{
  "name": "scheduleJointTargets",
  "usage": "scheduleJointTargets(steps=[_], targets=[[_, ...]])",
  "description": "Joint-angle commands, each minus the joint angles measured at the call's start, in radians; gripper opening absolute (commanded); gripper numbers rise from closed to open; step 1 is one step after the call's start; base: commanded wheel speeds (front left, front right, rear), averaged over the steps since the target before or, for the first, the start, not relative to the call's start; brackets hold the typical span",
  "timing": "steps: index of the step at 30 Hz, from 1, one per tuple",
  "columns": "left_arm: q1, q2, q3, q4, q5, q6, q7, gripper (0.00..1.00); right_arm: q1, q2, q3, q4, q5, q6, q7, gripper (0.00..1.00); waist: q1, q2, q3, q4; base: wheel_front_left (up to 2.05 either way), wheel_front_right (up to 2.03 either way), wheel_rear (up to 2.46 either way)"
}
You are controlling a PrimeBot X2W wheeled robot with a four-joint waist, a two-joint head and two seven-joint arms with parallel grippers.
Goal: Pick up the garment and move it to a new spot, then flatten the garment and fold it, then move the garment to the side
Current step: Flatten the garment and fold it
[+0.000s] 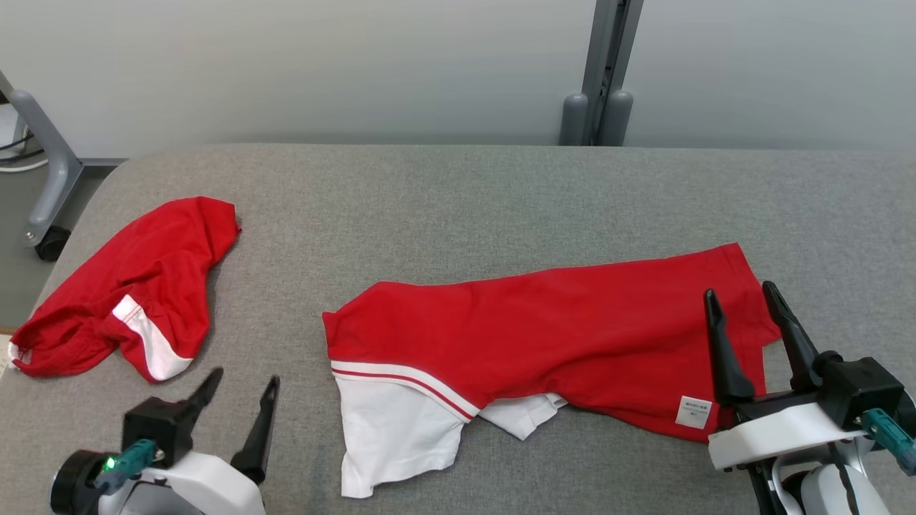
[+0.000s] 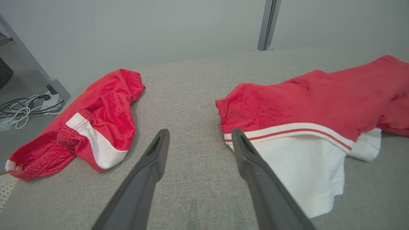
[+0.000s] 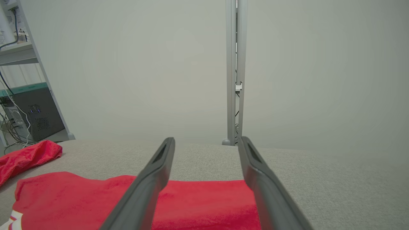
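Left gripper (image 1: 243, 383) and right gripper (image 1: 741, 293) both sit wide open, nothing held. The shirt (image 1: 544, 329) lies rumpled across the middle of the table (image 1: 458, 200), one end under the right gripper. Looks soft, light and floppy, so I'd pinch two corners; otherwise it'll probably droop and bunch.

Grey fabric table (image 1: 458, 193). Crumpled red-and-white shorts (image 1: 136, 286) lie by its left edge, toward the near left corner. Grey metal post (image 1: 607, 71) stands behind the far edge against a pale wall (image 1: 322, 64). Grey frame leg (image 1: 50, 172) with black caster (image 1: 51, 243) stands off the far left corner. Cables (image 2: 22, 110) lie on the floor there.
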Motion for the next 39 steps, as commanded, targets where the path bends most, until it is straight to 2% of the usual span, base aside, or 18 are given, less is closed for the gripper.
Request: scheduleJointTargets(steps=[1, 10, 14, 21, 27, 32, 39], targets=[[-0.018, -0.005, 0.012, -0.011, -0.008, 0.006, -0.029, 1.0, 0.001, -0.005, 0.001, -0.005, 0.005, 0.0, -0.005, 1.0, 0.0, 0.0, -0.008, -0.002, 0.0, 0.0, 0.0], [-0.053, -0.067, 0.117, -0.018, -0.062, 0.011, -0.33, 1.0, 0.019, -0.005, 0.045, -0.044, 0.002, 0.0, -0.005, 1.0, 0.0, 0.0, -0.06, -0.031, 0.0, 0.0, 0.0], [-0.031, -0.103, 0.145, 0.034, -0.087, -0.006, -0.399, 1.0, 0.047, -0.005, 0.05, -0.062, 0.001, 0.0, -0.005, 1.0, 0.0, 0.0, -0.065, -0.048, 0.0, 0.0, 0.0], [-0.008, -0.153, 0.152, 0.112, -0.052, -0.034, -0.418, 1.0, 0.098, -0.004, 0.002, -0.09, -0.01, 0.0, -0.005, 1.0, 0.0, 0.0, -0.064, -0.059, 0.0, 0.0, 0.0], [-0.007, -0.212, 0.205, 0.133, 0.009, -0.063, -0.418, 1.0, 0.126, -0.004, -0.017, -0.111, 0.002, 0.0, -0.005, 1.0, 0.0, 0.0, -0.06, -0.07, 0.0, 0.0, 0.0], [-0.015, -0.238, 0.236, 0.146, 0.035, -0.101, -0.418, 1.0, 0.119, -0.005, -0.015, -0.105, 0.013, 0.0, -0.005, 1.0, 0.0, 0.0, -0.058, -0.073, 0.0, 0.0, 0.0], [-0.028, -0.258, 0.259, 0.169, 0.065, -0.133, -0.418, 1.0, 0.112, -0.005, -0.01, -0.094, 0.011, 0.0, -0.005, 1.0, 0.0, 0.0, -0.058, -0.074, 0.0, 0.0, 0.0]])
